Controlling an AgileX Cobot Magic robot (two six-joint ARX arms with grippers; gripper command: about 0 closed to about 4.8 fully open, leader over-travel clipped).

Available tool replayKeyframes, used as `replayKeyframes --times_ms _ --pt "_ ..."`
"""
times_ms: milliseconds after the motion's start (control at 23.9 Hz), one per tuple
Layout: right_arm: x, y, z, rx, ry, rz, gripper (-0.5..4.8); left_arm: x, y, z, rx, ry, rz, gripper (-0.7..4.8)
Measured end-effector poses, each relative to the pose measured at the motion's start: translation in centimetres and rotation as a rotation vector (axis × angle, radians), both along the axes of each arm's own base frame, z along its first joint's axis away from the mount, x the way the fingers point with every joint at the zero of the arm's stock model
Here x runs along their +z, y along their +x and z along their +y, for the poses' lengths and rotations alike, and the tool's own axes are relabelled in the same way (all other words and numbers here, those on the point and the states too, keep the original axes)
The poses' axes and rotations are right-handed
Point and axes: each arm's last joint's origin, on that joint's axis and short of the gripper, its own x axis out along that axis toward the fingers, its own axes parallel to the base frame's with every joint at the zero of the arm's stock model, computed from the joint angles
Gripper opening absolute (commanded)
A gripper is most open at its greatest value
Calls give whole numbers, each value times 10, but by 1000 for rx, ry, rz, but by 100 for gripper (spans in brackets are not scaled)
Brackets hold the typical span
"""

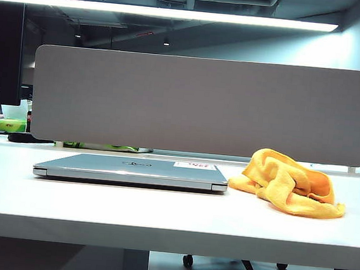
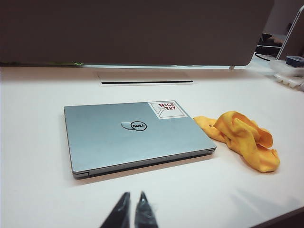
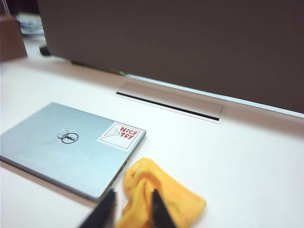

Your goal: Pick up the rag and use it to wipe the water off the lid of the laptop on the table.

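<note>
Lying crumpled in yellow-orange folds, one rag [image 1: 288, 182] sits just beside one closed silver laptop [image 1: 131, 169] near the table's [image 1: 159, 219] middle. Left gripper [image 2: 132, 203] nearly pressed together above the front edge; right gripper [image 3: 133, 198] slightly spread, short of the rag.

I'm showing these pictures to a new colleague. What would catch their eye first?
The crumpled yellow-orange microfibre rag on the white table, just right of the closed silver-grey laptop with its red-lettered white sticker. The left gripper hangs nearly shut before the laptop; the right gripper hangs slightly parted, short of the rag.
</note>
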Motion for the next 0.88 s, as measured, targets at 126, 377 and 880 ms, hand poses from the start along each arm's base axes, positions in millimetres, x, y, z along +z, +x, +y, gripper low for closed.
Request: replayKeyframes --times_ms 126,377,880 --pt "32 70 3 4 -11 61 379 0 0 0 -1 0 -2 19" --pt "4 168 7 8 -20 277 396 0 0 0 2 0 -3 19" --pt "-122 234 42 105 -208 629 473 0 1 5 170 16 -4 19"
